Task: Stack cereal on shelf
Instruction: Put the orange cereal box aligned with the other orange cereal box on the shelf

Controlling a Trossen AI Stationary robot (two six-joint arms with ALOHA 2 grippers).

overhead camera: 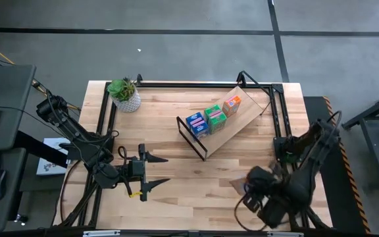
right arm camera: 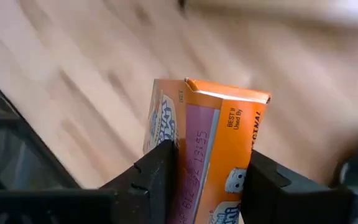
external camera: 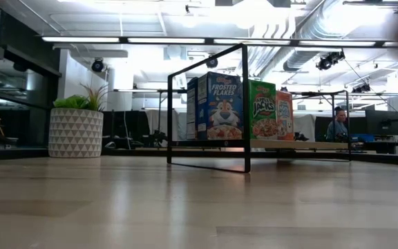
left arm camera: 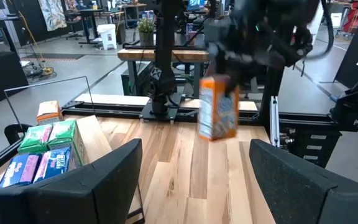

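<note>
The shelf, light wood with a thin black frame, stands slantwise mid-table. On it two blue, two green and one orange cereal box stand upright on their bases; the low view shows them in a row. My right gripper is at the table's near right and is shut on another orange cereal box. My left gripper waits open over the near left of the table, fingers level, pointing at the right arm. My right gripper pinches the orange box between its two fingers, one on each of two opposite sides. It comes from above, pointing down. The box hangs below the gripper, close to upright and lifted clear of the tabletop.
A potted green plant stands at the far left corner of the table. A black frame runs along the table's edges. Bare wood lies between the two grippers and in front of the shelf. A person sits far behind the table.
</note>
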